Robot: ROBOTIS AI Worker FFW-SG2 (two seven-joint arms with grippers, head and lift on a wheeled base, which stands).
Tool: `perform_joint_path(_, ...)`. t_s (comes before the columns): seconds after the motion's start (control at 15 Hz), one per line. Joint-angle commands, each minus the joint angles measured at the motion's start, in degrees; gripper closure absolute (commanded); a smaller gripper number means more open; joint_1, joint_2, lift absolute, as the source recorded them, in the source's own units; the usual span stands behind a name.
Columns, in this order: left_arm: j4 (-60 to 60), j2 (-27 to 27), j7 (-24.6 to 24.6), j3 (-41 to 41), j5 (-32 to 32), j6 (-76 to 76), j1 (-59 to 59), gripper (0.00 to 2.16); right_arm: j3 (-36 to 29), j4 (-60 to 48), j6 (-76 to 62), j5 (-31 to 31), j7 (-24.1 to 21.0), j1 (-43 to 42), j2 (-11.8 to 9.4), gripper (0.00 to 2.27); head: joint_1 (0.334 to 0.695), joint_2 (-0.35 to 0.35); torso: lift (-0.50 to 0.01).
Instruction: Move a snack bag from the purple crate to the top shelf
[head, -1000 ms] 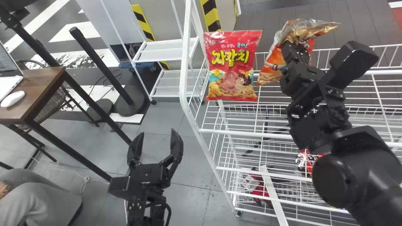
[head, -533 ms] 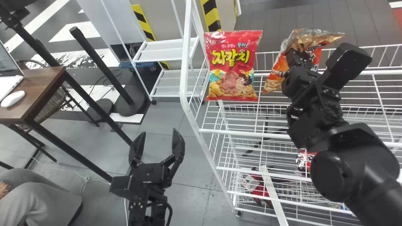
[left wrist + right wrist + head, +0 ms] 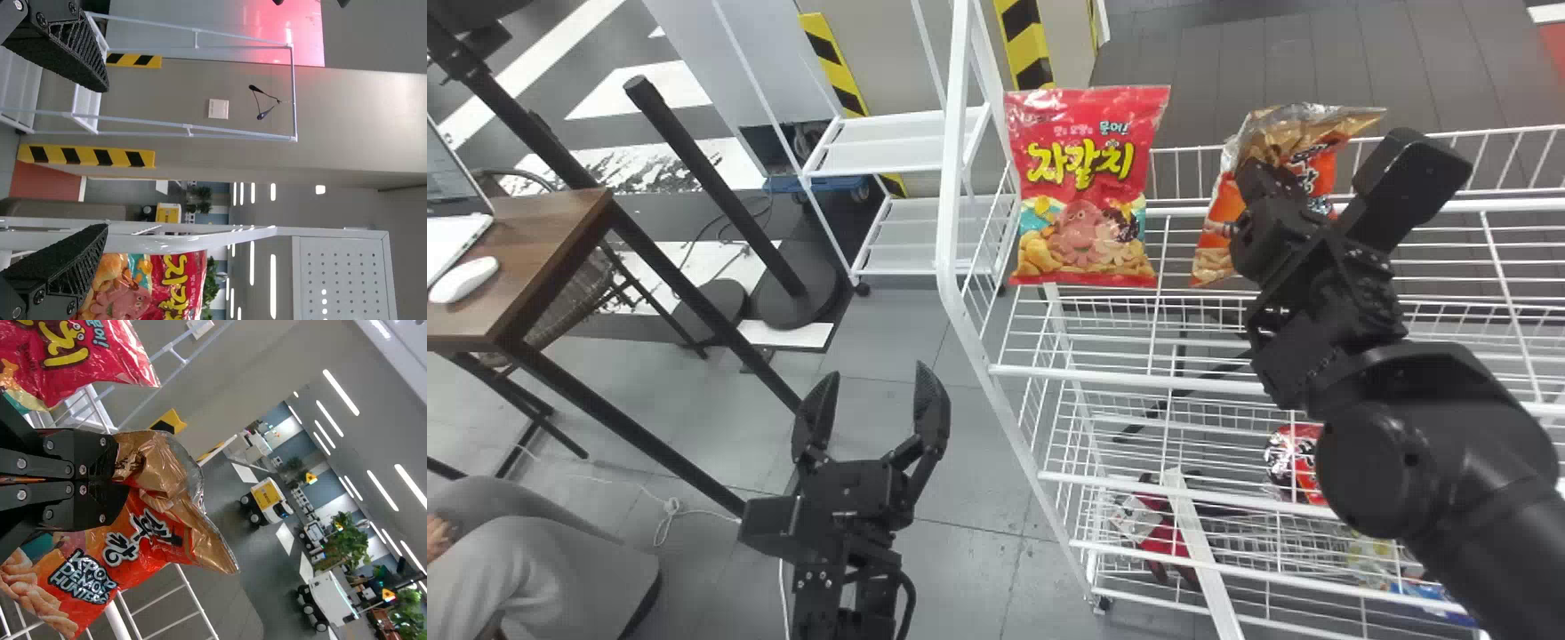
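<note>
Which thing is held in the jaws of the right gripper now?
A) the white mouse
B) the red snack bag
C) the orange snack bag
C: the jaws of the right gripper are closed on the orange snack bag, near its gold top edge.

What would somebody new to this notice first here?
Probably the bright red snack bag, upright at the left end of the white wire rack. Then the orange bag, pinched in the right tool, to the red one's right. The open left tool hangs left of the rack.
</note>
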Motion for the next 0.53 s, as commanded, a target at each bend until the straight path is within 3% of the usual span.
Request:
perform_joint_path(0.0, 0.23, -0.04, 0.00, 0.00, 0.00, -0.07, -0.12, 0.08, 0.03, 0.35, 0.11, -1.74, 1.39, -0.12, 0.23, 2.20, 0.695, 0.350, 0.000)
perform_joint_path(0.47, 0.58, -0.12, 0.00, -0.35, 0.00, -0.07, -0.48, 0.08, 0.20, 0.88, -0.24, -5.26, 5.17, -0.64, 0.23, 2.20, 0.695, 0.350, 0.000)
